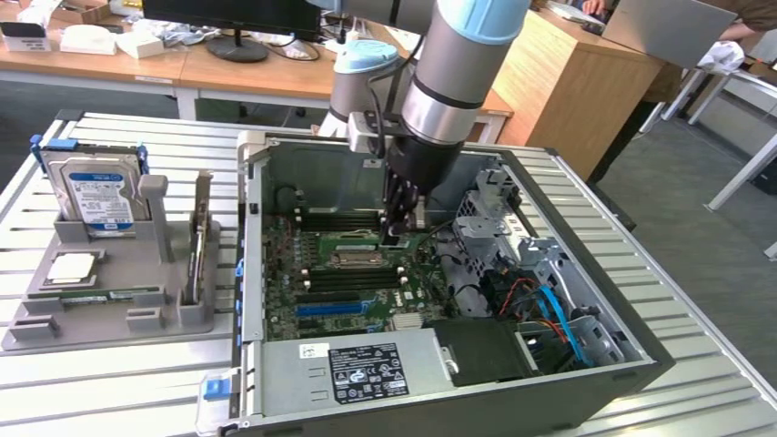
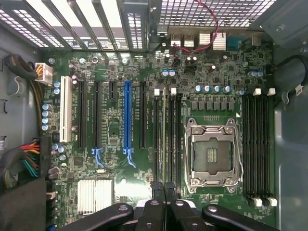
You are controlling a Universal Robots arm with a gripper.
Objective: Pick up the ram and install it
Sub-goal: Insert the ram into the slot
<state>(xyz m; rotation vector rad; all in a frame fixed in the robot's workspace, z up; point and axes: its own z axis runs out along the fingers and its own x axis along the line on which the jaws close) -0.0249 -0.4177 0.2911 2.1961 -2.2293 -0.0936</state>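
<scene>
Ram edge-on above motherboard, held in closed pincer

My gripper hangs inside the case, over the motherboard. The ram seems to hang from my gripper above a slot beside the processor socket. The hard drive stands outside, at the exterior view's left.

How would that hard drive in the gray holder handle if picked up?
The hard drive looks like a rigid metal box: probably stiff, heavy for its size. Standing on edge in the gray holder, it might tip if pushed.
</scene>
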